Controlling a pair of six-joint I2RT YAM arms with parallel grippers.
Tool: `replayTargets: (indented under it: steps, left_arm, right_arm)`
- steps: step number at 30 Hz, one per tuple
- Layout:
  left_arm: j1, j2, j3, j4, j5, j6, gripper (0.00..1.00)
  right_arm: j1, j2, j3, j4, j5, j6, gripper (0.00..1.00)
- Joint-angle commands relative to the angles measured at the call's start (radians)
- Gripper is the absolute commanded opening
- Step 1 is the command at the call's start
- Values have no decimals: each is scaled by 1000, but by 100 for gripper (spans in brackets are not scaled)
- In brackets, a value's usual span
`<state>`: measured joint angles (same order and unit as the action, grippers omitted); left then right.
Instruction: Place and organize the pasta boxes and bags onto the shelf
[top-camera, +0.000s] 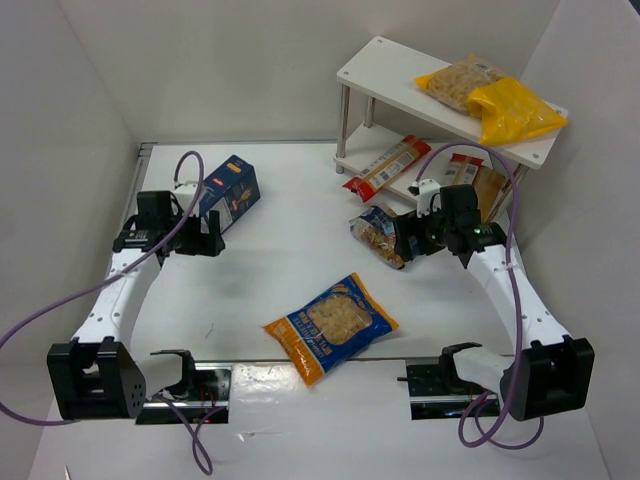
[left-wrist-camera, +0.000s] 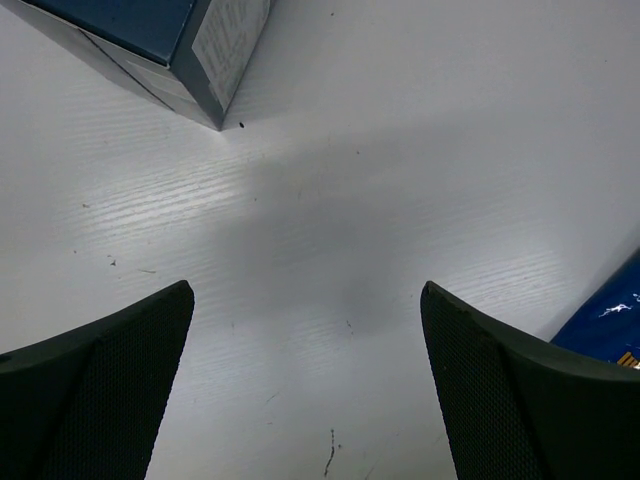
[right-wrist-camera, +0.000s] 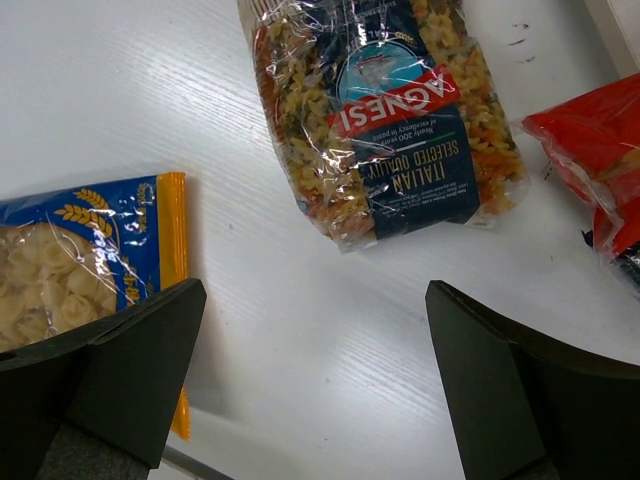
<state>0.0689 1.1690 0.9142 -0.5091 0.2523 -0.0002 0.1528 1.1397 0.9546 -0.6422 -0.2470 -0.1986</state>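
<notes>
The left gripper (left-wrist-camera: 305, 300) hovers low over the white table (left-wrist-camera: 400, 150), jaws spread wide and empty, its arm reaching toward 12 o'clock. The dark blue box (top-camera: 230, 190) lies flat just beyond it, long axis running 7 to 1 o'clock. The right gripper (right-wrist-camera: 315, 290) is likewise open and empty. Its wrist view shows the clear blue-labelled bag (right-wrist-camera: 390, 120) at 12 o'clock with its print upside down, but large enough to read. The shelf (top-camera: 390, 75) stands at 1 o'clock.

White table (top-camera: 300, 260): box (top-camera: 232, 190), orange bag (top-camera: 330, 326), clear bag (top-camera: 376, 236)
</notes>
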Motion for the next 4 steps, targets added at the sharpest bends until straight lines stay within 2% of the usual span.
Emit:
replayTargets:
  steps: [1,4]
  left_arm:
    - [5,-54,28,15,36,29,100]
    - [5,-94,17,15,27,29,100]
  right_arm:
    - [4,-29,23,35,0,11,100]
    - [4,-18,23,12,-21,-7,100]
